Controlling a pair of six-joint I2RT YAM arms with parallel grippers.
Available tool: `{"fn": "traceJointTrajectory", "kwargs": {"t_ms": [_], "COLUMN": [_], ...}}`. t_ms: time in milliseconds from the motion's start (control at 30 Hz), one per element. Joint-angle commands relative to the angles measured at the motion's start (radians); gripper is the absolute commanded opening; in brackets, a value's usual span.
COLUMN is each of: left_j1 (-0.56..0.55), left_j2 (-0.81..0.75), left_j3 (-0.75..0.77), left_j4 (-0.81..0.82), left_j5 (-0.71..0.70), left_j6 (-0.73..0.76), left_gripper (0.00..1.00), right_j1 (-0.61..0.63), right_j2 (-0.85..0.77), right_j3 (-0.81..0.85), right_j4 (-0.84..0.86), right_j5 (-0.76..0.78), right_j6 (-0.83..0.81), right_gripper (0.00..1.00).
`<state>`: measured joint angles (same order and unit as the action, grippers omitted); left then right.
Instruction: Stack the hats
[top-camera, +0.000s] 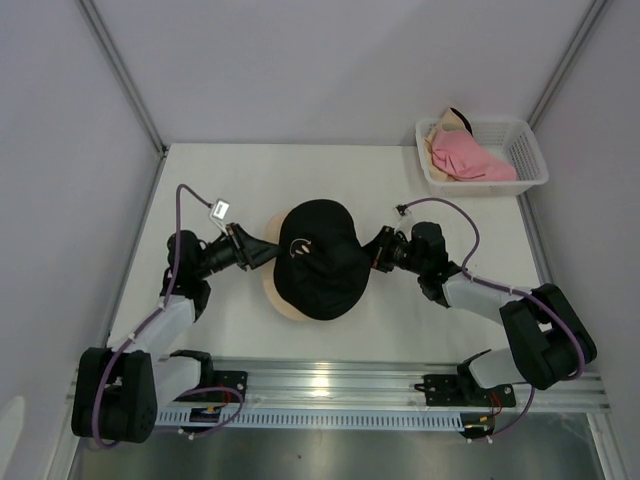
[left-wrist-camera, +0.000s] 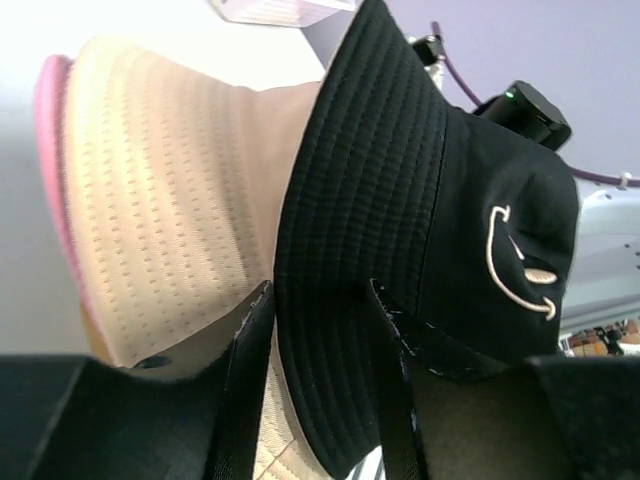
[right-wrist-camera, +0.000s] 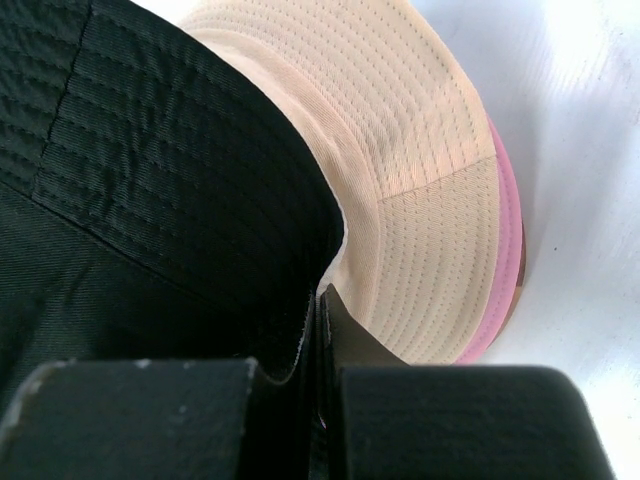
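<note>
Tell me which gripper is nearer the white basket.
Right. The right gripper pinches the black hat on the brim side toward the basket, which sits far right; the left gripper is at the opposite brim, farther away.

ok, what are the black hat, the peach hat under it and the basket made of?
Black hat: woven fabric, likely cotton twill, matte; stitched rows on the brim, embroidered smiley.
Peach hat: soft matte textile, fine dotted weave, probably cotton.
Basket: white plastic by the look; moulded lattice walls.
</note>
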<state>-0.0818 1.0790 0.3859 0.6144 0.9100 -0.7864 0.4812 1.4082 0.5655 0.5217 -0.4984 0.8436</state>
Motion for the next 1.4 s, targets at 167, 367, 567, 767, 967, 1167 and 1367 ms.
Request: {"fn": "traceJointTrajectory", "kwargs": {"t_ms": [167,367,567,767,967,1167,1367], "left_j1": [0.001,0.001,0.001,0.001,-0.001,-0.004,-0.015], "left_j2": [-0.018,0.090,0.119,-0.043,-0.266,-0.315,-0.304], "left_j3": [0.028,0.030,0.028,0.042,0.200,0.300,0.183], "left_j4": [0.034,0.174,0.229,0.030,-0.668,-0.923,-0.875], "left_j5": [0.078,0.124,0.095,-0.032,-0.471,-0.583,-0.602], "left_j6": [0.026,-0.028,-0.077,-0.085,-0.014,0.009,-0.028], "left_gripper": [0.67,0.55,0.01,0.01,0.01,0.01,0.01], "right_j1": [0.008,0.008,0.008,0.008,-0.007,0.003,-0.001], "right_j2": [0.014,0.012,-0.003,-0.051,-0.054,-0.064,-0.034], "right_j3": [0.039,0.045,0.048,0.091,0.200,0.260,0.203], "right_j4": [0.003,-0.002,-0.031,-0.211,-0.471,-0.545,-0.470], "right_j5": [-0.009,-0.014,0.001,0.056,0.055,0.058,0.067], "right_j6": [-0.023,-0.026,-0.026,-0.014,0.034,0.031,0.029], "right_gripper": [0.00,0.00,0.00,0.00,0.00,0.00,0.00]}}
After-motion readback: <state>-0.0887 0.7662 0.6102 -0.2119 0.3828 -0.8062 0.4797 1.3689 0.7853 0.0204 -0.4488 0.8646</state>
